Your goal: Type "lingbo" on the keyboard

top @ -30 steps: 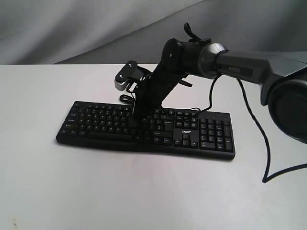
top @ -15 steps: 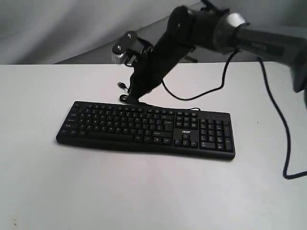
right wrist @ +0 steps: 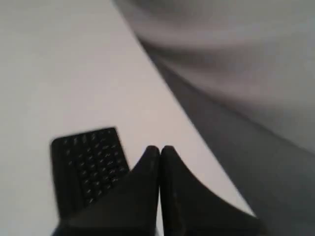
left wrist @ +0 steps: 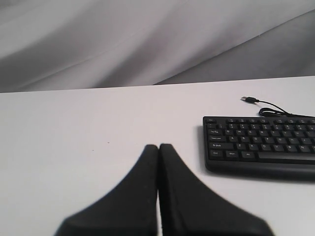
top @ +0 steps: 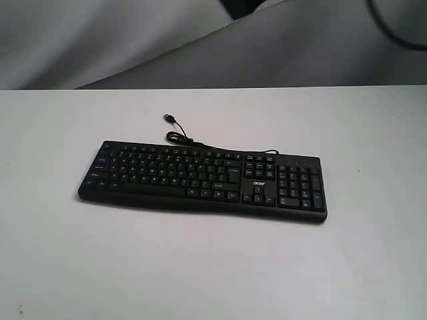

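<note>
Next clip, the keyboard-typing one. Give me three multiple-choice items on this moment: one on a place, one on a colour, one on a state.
1. Where does the USB plug lie?
A. On the table, beyond the far edge of the keyboard
B. On the keys
C. Between a gripper's fingers

2. What colour is the keyboard?
A. White
B. Silver
C. Black

3. How is the left gripper?
A. Wide open
B. Shut, empty
C. Shut on the USB plug

Answers:
1 A, the exterior view shows the USB plug on bare table.
2 C, case and keys are black with white legends.
3 B, in the left wrist view its fingers meet with nothing between them.
</note>
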`<action>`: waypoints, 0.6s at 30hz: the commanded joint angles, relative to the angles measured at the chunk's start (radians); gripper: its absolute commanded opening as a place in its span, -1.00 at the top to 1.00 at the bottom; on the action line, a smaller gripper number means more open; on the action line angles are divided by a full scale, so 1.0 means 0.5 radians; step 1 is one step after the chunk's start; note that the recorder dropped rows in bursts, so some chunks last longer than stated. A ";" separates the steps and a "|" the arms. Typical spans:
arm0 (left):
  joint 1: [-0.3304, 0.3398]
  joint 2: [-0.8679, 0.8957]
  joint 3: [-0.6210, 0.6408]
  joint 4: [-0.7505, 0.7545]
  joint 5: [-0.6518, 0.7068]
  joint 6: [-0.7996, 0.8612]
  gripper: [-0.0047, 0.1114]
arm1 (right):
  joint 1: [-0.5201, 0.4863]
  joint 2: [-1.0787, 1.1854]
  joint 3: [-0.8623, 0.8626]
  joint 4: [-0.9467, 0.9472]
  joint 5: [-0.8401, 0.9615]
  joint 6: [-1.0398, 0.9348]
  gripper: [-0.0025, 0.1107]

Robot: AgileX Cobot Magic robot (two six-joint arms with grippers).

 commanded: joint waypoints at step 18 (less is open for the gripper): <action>0.002 -0.007 0.010 -0.008 -0.014 -0.004 0.91 | -0.002 -1.583 1.521 0.365 -1.168 0.152 0.96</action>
